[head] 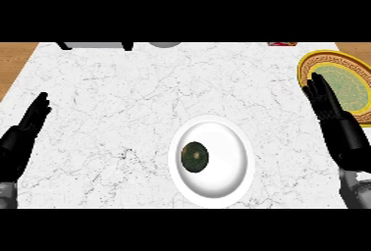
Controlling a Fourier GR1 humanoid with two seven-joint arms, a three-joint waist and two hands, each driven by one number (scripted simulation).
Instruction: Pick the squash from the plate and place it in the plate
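A dark green round squash (pixel 194 157) lies on the left part of a white plate (pixel 226 171) at the counter's near middle. A second plate (pixel 348 81), yellow-rimmed with a green centre, sits at the far right edge. My right hand (pixel 334 121) is open with fingers straight, pointing up over the lower left rim of the yellow plate, well right of the squash. My left hand (pixel 22 135) is open at the left edge, fingers up, resting far from both plates. Neither hand holds anything.
The white marble counter (pixel 123 98) has wood floor beyond its left and right edges. At the far edge stand a grey object (pixel 94 45), a grey round thing (pixel 165 44) and a small red item (pixel 281 43).
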